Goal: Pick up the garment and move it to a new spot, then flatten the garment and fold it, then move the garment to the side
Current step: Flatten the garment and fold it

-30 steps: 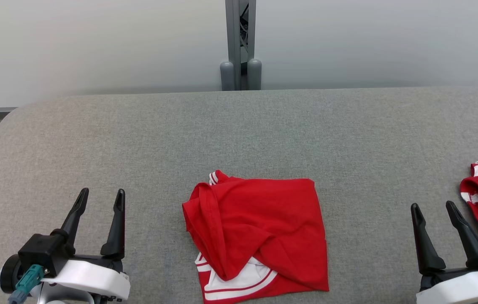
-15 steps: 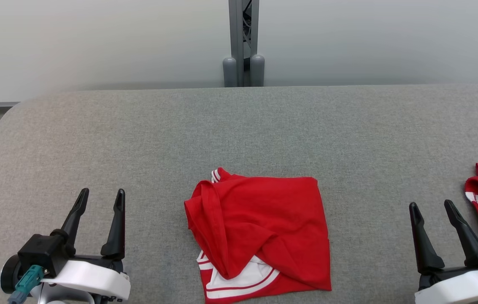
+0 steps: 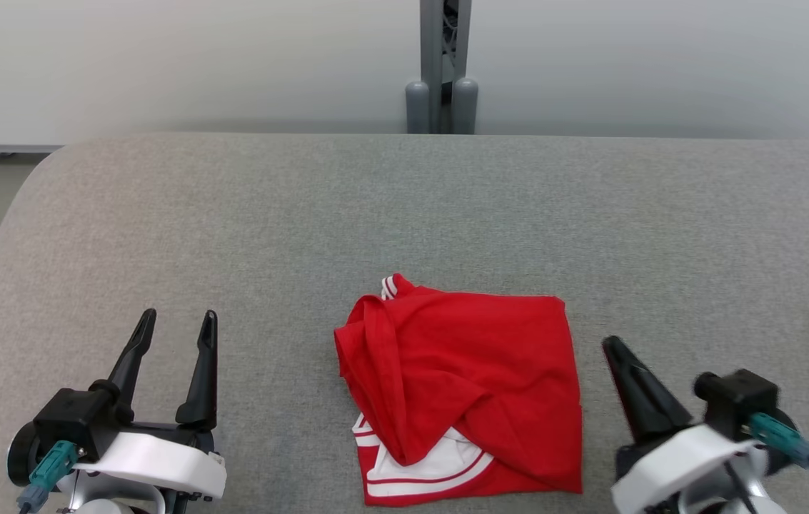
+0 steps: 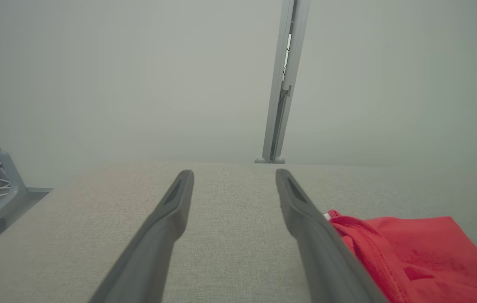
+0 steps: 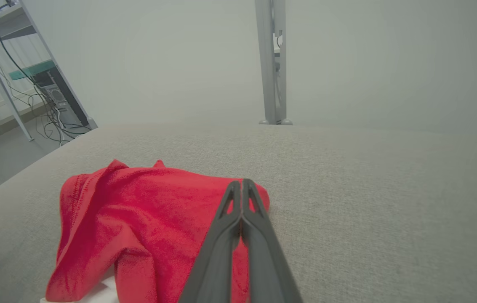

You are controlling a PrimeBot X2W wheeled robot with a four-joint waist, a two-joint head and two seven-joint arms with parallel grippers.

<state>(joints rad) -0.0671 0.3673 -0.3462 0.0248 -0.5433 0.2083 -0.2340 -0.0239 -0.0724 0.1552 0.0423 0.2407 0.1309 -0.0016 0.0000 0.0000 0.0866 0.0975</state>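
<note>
Head view: right gripper (image 3: 615,348), spread before, now pinched together beside garment (image 3: 475,371); left gripper (image 3: 180,315) still spread.

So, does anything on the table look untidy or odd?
The red garment is not folded neatly: its left edge is bunched, and a white striped layer sticks out at its near edge.
</note>
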